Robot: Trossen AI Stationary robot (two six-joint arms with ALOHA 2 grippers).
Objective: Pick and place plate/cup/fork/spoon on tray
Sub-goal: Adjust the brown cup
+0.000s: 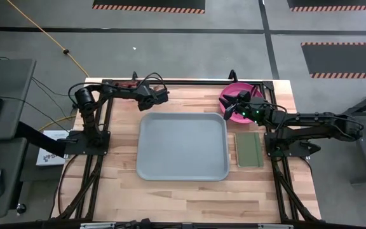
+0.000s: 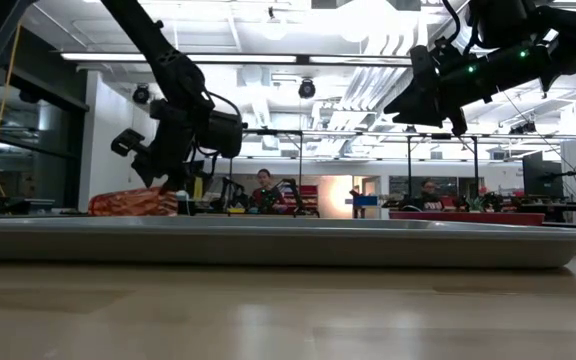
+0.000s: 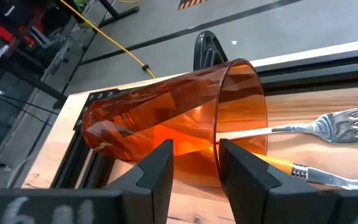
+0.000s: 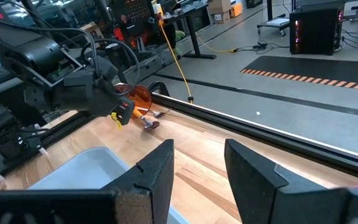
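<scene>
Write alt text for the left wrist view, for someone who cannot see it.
A translucent red-orange cup lies on its side on the wooden table, its open mouth toward a silver fork. The left gripper straddles the cup's rim with its two dark fingers slightly apart. A second utensil with an orange handle lies beside the fork.

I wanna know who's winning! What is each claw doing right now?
Left claw: fingers either side of the lying cup's rim; grip cannot be told.
Right claw: open, holding nothing, above the plate.

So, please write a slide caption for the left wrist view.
Left gripper fingers straddling the rim of the tipped-over cup, fork alongside.
</scene>
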